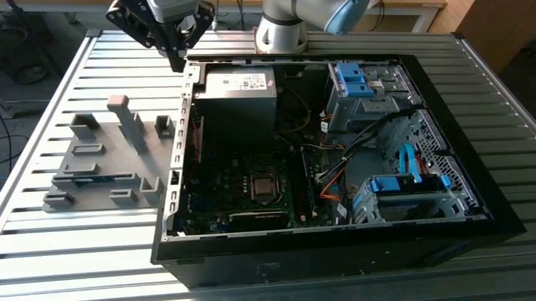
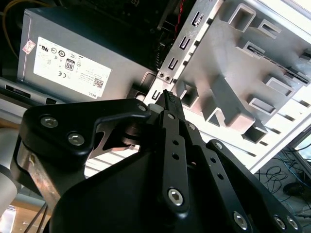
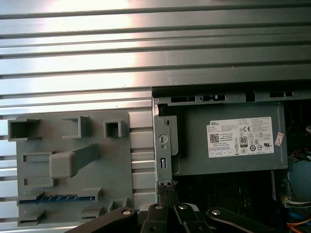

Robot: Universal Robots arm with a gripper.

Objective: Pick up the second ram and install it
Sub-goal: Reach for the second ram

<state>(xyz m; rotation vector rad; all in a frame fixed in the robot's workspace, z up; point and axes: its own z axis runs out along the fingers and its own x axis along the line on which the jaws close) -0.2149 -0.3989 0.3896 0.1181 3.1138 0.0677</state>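
Note:
The second ram (image 1: 84, 179) is a thin blue stick lying in a low slot of the grey holder fixture (image 1: 125, 164), on the exterior view's left; in the first wrist view the ram (image 3: 53, 198) sits near the fixture's (image 3: 73, 141) edge. My gripper (image 1: 176, 63) hangs above the back left corner of the open computer case (image 1: 335, 241), beside the power supply (image 1: 240, 81). Both wrist views show the thin black fingertips pressed together, with the gripper (image 2: 167, 94) (image 3: 166, 186) shut on nothing. It is well apart from the ram.
The case holds a motherboard with a CPU socket (image 1: 263, 187), blue drive cages (image 1: 360, 81) (image 1: 406, 188) and loose cables (image 1: 335, 169). The arm's base (image 1: 280, 31) stands behind the case. The slatted metal table (image 1: 50, 251) carries everything.

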